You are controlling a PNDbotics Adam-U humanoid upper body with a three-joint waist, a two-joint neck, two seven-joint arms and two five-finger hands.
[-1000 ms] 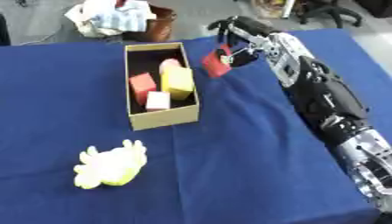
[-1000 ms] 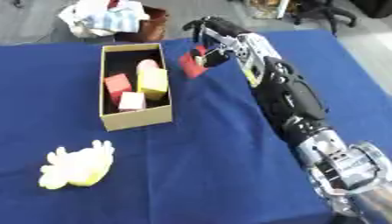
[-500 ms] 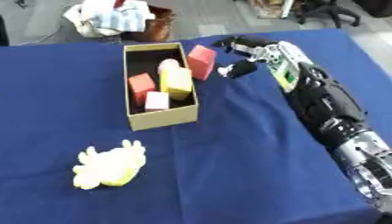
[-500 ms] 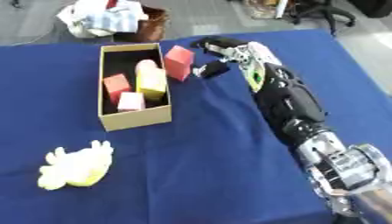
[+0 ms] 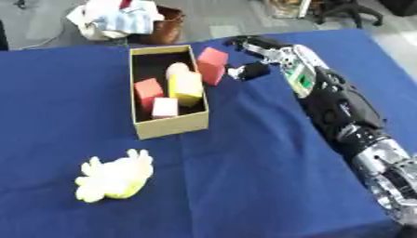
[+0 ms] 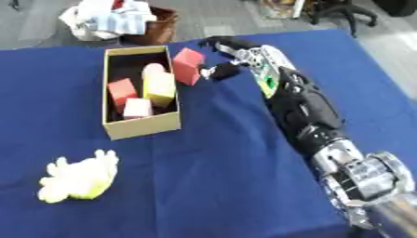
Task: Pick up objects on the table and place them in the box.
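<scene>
Leaning against the outside of the cardboard box's [image 5: 170, 132] right wall, near its far corner, a red block [image 5: 211, 65] stands tilted with its top edge above the rim. It is a plain, flat-faced red block, outside the box rather than in it. The right hand [image 5: 254, 55] sits just to the right of the block, fingers spread and relaxed, holding nothing; the thumb tip meets the block's right side. Inside the box lie a smaller red block [image 5: 149, 89], a yellow block [image 5: 186, 88], a pink cube [image 5: 164, 107] and a pale rounded piece [image 5: 176, 69]. Well in front of the box, on the blue table [image 5: 244, 176], lies a yellow soft toy [image 5: 112, 176]. Beyond the box's far end sits a brown basket [image 5: 163, 28] heaped with cloths.
</scene>
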